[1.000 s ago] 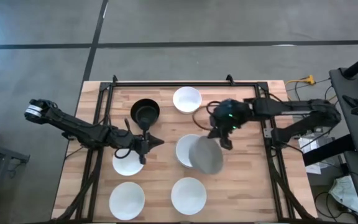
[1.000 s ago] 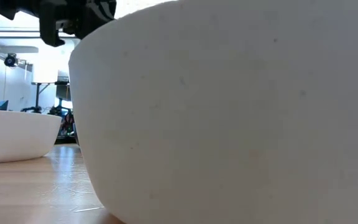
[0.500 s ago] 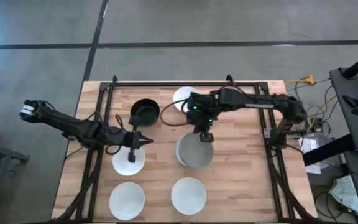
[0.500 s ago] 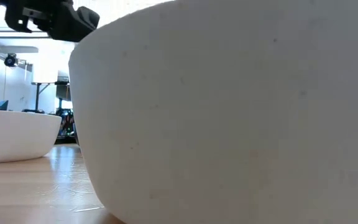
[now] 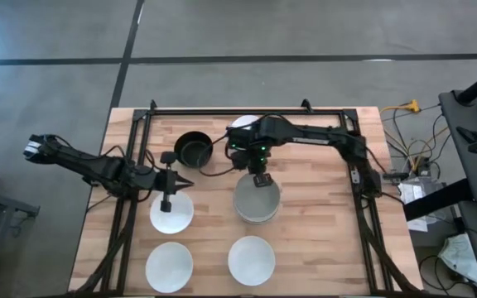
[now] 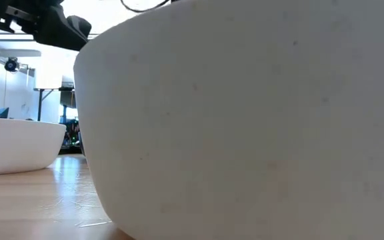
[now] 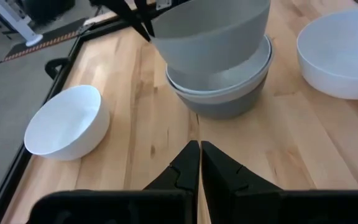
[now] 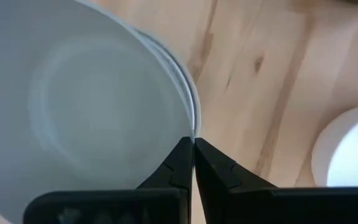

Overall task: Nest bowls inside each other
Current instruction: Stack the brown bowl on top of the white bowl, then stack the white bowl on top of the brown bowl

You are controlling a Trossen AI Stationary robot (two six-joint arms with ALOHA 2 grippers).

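Note:
A stack of bowls (image 5: pixel 257 200) stands mid-table: a white one and a grey one (image 7: pixel 225 107), with another grey bowl held over them. My right gripper (image 5: pixel 259 177) is shut on the top bowl's far side. My left gripper (image 5: pixel 173 184) hovers shut over the far rim of a white bowl (image 5: pixel 171 213) and touches nothing. A black bowl (image 5: pixel 193 149) sits behind it. Two white bowls (image 5: pixel 169 265) (image 5: pixel 251 259) rest near the front edge. Another white bowl (image 5: pixel 243 124) is partly hidden under the right arm. My right gripper pinches the top grey bowl by its rim (image 8: pixel 185 115) on the far side, one finger inside the bowl and one outside, coming from above and pointing down. The bowl hangs just above the white bowl below it.
A black metal frame (image 5: pixel 247 111) runs round the wooden tabletop. The low view is almost filled by a white bowl (image 6: pixel 245 120), with a second white bowl (image 6: pixel 19 143) to its left. Bare wood lies right of the stack.
My right gripper has carried the grey bowl toward the table's left, from beside the white bowl to over it; the bowl, tilted before, now hangs over the stack. My left gripper has drawn back toward the left edge, still shut.

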